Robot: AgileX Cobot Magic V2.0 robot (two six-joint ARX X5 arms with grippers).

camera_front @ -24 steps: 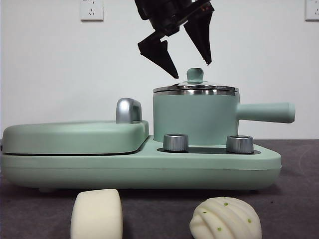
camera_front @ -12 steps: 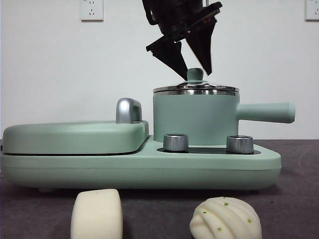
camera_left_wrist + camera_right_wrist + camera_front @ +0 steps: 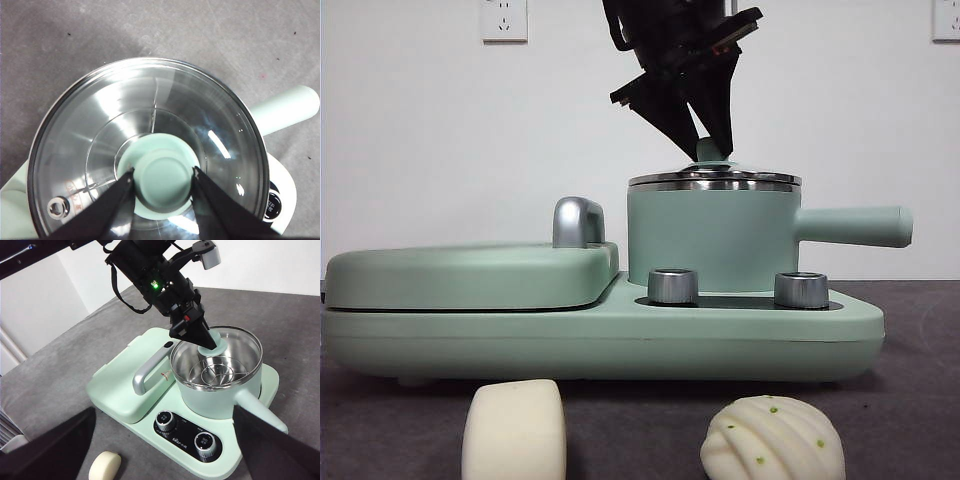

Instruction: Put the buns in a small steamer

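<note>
Left wrist view shows my left pincer [image 3: 162,176] squeezing the green knob [image 3: 163,175] of the lid [image 3: 100,125] on the small steamer [image 3: 710,240]. My right pincer [image 3: 165,450] waits wide open. Both buns [image 3: 515,432] [image 3: 772,438] sit on the table [image 3: 920,420] in front.

Matt mint-green finish on the small steamer [image 3: 705,240], with a shiny steel rim and a clear, glossy glass lid [image 3: 150,125]. Polished chrome handle [image 3: 577,221], brushed-metal knobs [image 3: 672,285]. One bun [image 3: 515,428] smooth and matt, the other [image 3: 772,438] ridged. The table [image 3: 60,385] looks like grey cloth.
</note>
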